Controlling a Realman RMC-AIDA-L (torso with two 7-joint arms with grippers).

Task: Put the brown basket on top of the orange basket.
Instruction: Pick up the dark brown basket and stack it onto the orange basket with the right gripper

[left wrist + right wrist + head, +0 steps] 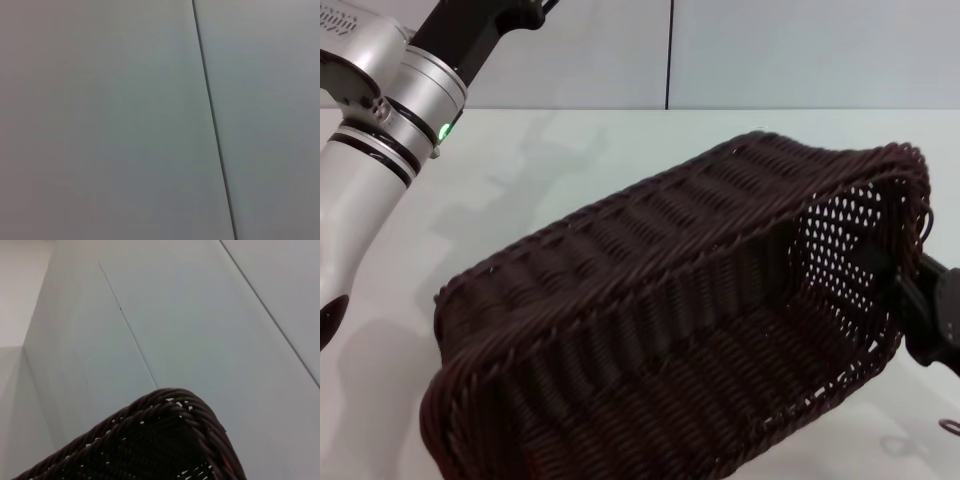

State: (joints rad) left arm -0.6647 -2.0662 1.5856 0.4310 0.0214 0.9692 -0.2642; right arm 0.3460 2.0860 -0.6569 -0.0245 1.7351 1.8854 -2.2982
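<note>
No readable text, no labels, no brand marks, no numbers on anything in view

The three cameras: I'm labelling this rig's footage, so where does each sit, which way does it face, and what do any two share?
Head view: on the head, looking down at the tilted brown basket above the white table; left arm upper left, right claw at the basket's end wall.
Left wrist view: faces only a blank wall panel; no body shown.
Right wrist view: looks past the basket's rim at the wall; no body shown.
Shared: head and right wrist both show the basket.
</note>
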